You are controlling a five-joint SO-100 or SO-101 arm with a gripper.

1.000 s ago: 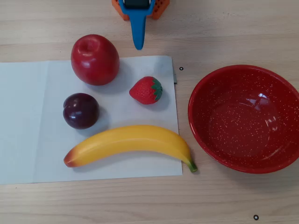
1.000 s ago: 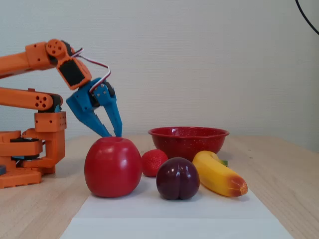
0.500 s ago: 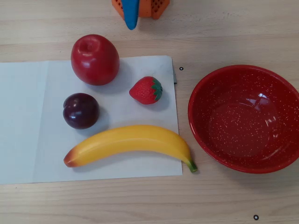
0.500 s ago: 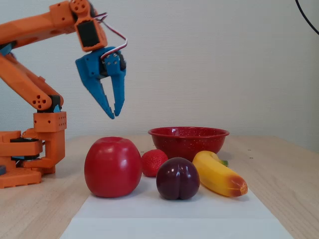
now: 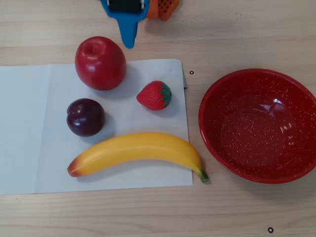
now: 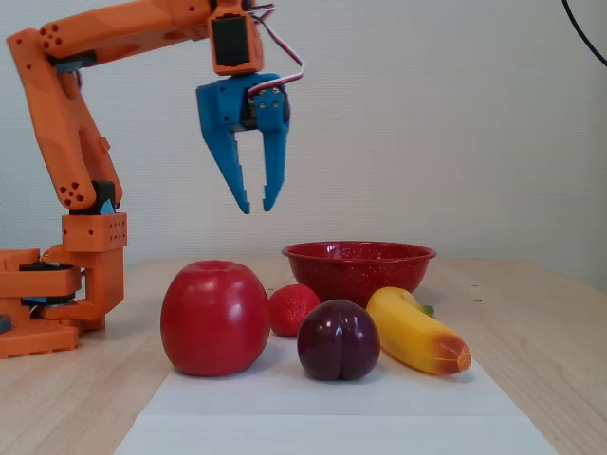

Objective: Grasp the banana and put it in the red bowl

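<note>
One arm's jaws (image 6: 256, 209) are hanging slightly apart and empty above the apple (image 5: 100, 62); the banana (image 5: 138, 152) is lying at 9 o'clock of the red bowl (image 5: 212, 138), best gripped across its middle

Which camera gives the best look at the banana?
The overhead view: the banana lies fully visible on the white paper, both ends showing. The fixed view shows it foreshortened, partly hidden behind the plum.
</note>
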